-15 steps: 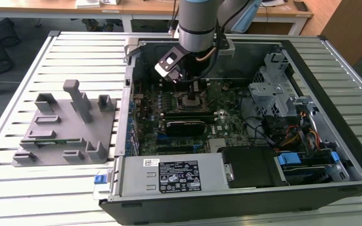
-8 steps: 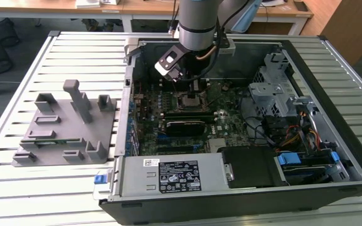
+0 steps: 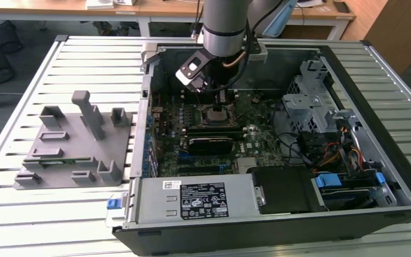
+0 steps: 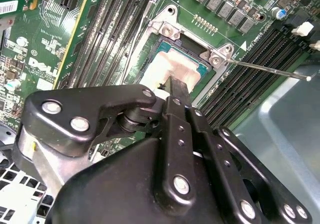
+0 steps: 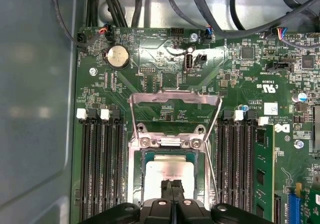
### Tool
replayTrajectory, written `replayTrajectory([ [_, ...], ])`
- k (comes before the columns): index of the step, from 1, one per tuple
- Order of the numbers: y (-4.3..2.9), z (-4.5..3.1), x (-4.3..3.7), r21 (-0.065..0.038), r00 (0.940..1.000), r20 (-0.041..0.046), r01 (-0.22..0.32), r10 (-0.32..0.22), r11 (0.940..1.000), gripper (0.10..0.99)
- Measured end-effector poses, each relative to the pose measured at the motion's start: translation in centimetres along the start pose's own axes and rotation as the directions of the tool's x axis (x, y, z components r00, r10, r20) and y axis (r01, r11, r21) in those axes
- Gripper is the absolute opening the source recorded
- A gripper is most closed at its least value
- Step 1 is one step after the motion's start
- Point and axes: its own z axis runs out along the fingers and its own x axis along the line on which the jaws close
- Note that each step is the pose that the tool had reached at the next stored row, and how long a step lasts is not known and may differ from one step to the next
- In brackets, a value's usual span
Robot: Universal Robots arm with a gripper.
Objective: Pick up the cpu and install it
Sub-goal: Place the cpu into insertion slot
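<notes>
Silvery cpu (image 5: 167, 169) lies in the socket (image 5: 136, 174), gripper (image 5: 172, 186) pressed together at its top plate.

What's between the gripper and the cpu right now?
Nothing. In both wrist views the gripper tips hang right over the cpu lying in its socket; contact itself I cannot tell.

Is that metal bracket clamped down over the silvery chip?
No, in the first wrist view the metal bracket is swung open and back, leaving the cpu uncovered.
</notes>
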Motion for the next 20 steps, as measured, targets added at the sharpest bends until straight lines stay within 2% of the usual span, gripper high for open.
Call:
replayTrajectory([
  [20, 0.03, -0.58, 0.00, 0.002, 1.0000, -0.0006, -0.008, 0.008, 1.0000, 0.110],
])
